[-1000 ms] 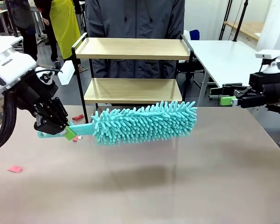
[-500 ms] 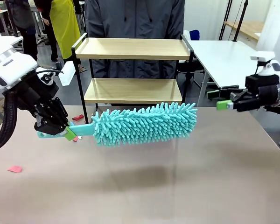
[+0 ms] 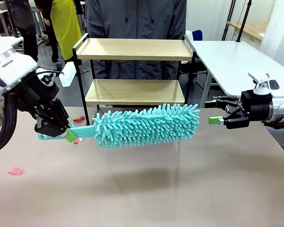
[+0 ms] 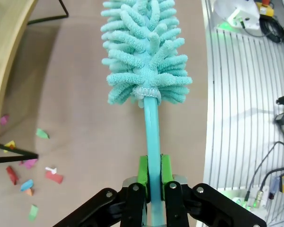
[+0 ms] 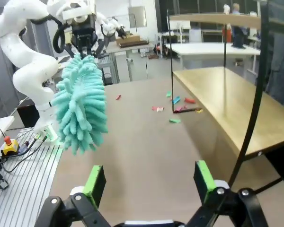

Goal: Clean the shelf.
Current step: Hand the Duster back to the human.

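Note:
The shelf (image 3: 132, 49) stands at the table's far edge, its two wooden boards in a black frame; its lower board (image 5: 227, 109) runs along the right of the right wrist view. My left gripper (image 3: 68, 135) is shut on the handle of a turquoise fluffy duster (image 3: 146, 124), held level above the table in front of the lower board. The left wrist view shows the handle (image 4: 151, 137) clamped between the green pads (image 4: 143, 171) of that gripper (image 4: 151, 172). My right gripper (image 3: 215, 111) hangs open just right of the duster's tip, its fingers (image 5: 97, 182) wide apart, the duster (image 5: 80, 106) ahead of them.
Small coloured paper scraps (image 4: 26, 165) lie on the brown table near the shelf's foot, and a pink one (image 3: 15, 171) at the left. A person (image 3: 132, 19) stands behind the shelf. A white table (image 3: 232, 56) is at the far right.
My right gripper has moved left and a little lower, closer to the duster's tip. The left arm and the duster have stayed put.

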Controlling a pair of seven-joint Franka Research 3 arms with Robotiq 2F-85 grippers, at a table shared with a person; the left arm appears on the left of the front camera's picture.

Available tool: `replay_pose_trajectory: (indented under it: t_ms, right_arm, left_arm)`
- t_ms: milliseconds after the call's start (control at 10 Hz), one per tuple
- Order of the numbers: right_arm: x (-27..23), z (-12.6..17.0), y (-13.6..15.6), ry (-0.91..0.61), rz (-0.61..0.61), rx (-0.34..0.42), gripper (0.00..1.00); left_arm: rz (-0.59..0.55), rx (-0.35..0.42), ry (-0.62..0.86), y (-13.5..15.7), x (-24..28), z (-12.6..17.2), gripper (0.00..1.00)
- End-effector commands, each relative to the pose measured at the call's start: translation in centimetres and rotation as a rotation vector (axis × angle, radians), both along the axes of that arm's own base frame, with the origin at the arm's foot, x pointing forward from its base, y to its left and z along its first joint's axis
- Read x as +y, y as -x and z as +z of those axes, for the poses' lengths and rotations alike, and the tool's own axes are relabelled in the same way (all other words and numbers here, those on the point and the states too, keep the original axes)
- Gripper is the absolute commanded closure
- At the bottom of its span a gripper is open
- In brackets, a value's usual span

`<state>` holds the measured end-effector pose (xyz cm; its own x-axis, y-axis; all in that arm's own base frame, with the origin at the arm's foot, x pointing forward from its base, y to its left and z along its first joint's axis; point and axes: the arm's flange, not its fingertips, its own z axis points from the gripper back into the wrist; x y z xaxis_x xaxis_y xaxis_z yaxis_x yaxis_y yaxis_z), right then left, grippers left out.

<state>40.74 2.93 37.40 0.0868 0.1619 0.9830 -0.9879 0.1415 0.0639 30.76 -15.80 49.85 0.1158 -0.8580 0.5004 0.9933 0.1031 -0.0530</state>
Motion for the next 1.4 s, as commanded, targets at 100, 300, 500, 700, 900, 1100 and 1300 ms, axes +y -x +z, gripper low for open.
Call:
replay_pose_trajectory:
  t_ms: [100,300,500,700,900,1100,1300]
  right_arm:
    - [2.4,-0.6,5.1,-0.097,0.081,-0.040,0.00]
    - [0.6,0.7,0.3,-0.054,0.033,-0.024,0.00]
    - [2.5,0.9,0.8,-0.074,0.154,-0.029,0.00]
    - [4.2,0.9,1.7,-0.123,0.212,-0.007,0.00]
    - [5.7,1.1,2.6,-0.148,0.245,0.018,0.00]
    - [7.5,1.0,3.0,-0.133,0.252,0.033,0.00]
    - [9.1,0.9,3.5,-0.116,0.260,0.048,0.00]
  left_arm:
    - [-0.001,0.001,0.006,0.2,0.2,0.3,0.87]
    - [-0.001,0.001,0.006,0.2,0.2,0.3,0.87]
    - [-0.001,0.001,0.006,0.2,0.2,0.3,0.87]
    - [-0.001,0.001,0.006,0.2,0.2,0.3,0.87]
    - [-0.001,0.001,0.006,0.2,0.2,0.3,0.87]
    - [-0.001,0.001,0.006,0.2,0.2,0.3,0.87]
    - [-0.001,0.001,0.006,0.2,0.2,0.3,0.87]
